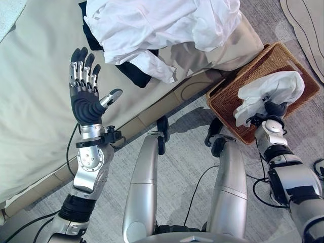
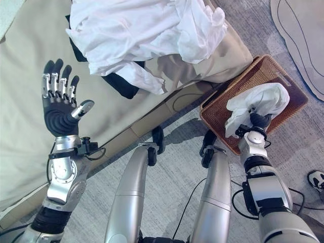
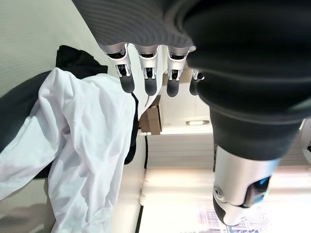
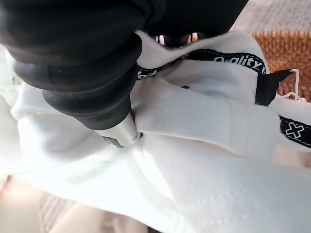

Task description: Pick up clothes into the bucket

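Here, a white garment (image 1: 271,93) hangs bunched over a brown wicker basket (image 1: 230,101), which sits on the grey carpeted floor (image 1: 187,167) just beside a bed (image 1: 35,86). The right robot hand (image 1: 275,109) reaches down over the basket with the garment between its thumb and fingers. In the right wrist view, white fabric with a black printed strap (image 4: 228,60) presses against the dark ribbed cover of the robot hand, and the fingers seem to be buried in the folds, so it cannot be told whether they are together or apart.

On the bed, covered in beige bedding, lies a pile of clothes: a large rumpled white shirt (image 1: 157,25) resting on top of a dark garment (image 1: 134,73), near the bed's edge closest to the basket.

The left robot hand (image 1: 86,98) is held up above the bed, close beside the pile, palm forward. Its fingers are straight and spread, the thumb out to the side, holding nothing. The left wrist view shows the white shirt and dark garment past its fingertips (image 3: 149,87).
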Robot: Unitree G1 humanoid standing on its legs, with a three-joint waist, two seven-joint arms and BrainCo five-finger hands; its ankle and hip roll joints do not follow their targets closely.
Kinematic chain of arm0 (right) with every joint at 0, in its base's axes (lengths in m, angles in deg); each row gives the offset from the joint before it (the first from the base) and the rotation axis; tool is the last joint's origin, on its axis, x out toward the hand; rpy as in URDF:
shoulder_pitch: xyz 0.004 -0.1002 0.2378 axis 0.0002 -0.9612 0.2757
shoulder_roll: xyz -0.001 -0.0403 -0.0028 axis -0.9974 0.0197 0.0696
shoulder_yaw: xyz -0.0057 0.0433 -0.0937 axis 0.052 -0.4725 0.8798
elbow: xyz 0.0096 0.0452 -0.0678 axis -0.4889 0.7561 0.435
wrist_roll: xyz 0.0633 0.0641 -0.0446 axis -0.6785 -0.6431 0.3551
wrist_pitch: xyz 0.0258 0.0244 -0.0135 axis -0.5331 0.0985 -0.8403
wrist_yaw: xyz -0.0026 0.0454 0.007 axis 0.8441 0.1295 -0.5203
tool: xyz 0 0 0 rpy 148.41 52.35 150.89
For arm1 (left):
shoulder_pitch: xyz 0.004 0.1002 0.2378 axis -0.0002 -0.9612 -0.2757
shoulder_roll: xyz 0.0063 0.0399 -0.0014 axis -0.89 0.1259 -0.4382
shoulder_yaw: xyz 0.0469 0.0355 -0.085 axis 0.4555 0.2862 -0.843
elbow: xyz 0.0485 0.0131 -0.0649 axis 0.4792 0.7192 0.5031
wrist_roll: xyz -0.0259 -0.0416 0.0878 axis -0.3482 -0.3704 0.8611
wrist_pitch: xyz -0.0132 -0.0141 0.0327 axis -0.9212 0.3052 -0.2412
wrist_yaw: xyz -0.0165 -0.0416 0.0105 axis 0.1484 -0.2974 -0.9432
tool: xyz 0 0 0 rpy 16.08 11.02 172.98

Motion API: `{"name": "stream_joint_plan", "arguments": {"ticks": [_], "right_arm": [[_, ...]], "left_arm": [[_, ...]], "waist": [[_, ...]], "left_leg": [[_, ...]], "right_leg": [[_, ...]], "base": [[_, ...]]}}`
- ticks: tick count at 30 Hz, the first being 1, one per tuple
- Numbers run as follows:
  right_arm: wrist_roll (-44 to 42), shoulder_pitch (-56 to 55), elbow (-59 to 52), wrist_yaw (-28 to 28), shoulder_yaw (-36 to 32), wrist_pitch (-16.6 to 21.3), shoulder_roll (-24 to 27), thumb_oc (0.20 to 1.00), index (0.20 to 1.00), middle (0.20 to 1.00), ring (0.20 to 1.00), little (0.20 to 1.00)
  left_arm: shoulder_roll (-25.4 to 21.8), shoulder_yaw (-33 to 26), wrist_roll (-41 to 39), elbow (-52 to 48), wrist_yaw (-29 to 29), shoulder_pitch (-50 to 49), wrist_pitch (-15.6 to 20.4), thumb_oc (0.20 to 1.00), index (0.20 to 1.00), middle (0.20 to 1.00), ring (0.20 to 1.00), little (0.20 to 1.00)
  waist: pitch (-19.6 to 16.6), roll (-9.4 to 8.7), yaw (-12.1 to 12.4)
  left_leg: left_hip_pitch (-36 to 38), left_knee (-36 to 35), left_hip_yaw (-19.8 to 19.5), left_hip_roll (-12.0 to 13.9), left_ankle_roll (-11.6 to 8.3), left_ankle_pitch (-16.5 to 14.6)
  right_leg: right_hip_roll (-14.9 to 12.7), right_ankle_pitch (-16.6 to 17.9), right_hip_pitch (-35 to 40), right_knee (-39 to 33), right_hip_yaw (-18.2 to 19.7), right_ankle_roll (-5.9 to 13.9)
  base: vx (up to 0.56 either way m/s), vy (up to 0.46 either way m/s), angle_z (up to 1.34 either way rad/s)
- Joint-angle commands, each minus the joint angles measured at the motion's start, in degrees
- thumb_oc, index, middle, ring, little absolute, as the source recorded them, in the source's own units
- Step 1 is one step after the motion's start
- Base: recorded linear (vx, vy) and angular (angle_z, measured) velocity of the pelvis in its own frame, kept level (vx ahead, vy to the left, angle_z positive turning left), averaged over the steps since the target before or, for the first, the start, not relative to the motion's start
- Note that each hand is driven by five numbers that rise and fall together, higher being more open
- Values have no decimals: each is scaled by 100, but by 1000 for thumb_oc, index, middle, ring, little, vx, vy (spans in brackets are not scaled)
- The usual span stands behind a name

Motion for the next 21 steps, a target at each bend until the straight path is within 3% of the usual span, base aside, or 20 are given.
{"name": "stream_joint_plan", "arguments": {"ticks": [1, 3, 13, 21], "right_arm": [[108, -98, 243, -15, 109, 7, 347, 721, 721, 721, 721, 721], [158, -69, 263, 33, 184, -51, 338, 1000, 1000, 1000, 1000, 1000], [240, 192, 696, -151, 120, -229, 240, 1000, 1000, 1000, 1000, 1000], [-46, 323, 964, -329, -113, -303, 195, 1000, 1000, 1000, 1000, 1000]], "left_arm": [[178, 3, -14, -494, -67, -113, 301, 1000, 1000, 1000, 1000, 1000], [192, -4, -30, -483, -65, -90, 280, 1000, 1000, 1000, 1000, 1000], [203, -7, -39, -440, -117, -4, 232, 1000, 1000, 1000, 1000, 1000], [197, -40, 16, -356, -153, 143, 191, 1000, 1000, 1000, 1000, 1000]], "waist": [[-456, 224, -36], [-470, 209, -40], [-531, 174, -51], [-578, 146, -73]], "left_leg": [[-230, 76, -1, 31, 19, -54], [-230, 74, 6, 39, 18, -49], [-85, -232, 23, 66, 12, 27], [372, -1034, 79, 93, -39, 268]], "right_leg": [[-45, 237, 42, -155, 444, 469], [-38, 237, 47, -165, 440, 460], [-39, 342, 185, -493, 396, 485], [-75, 628, 601, -1242, 311, 608]], "base": [[0, 0, 0], [0, 0, 0], [0, 0, 0], [0, 0, 0]]}}
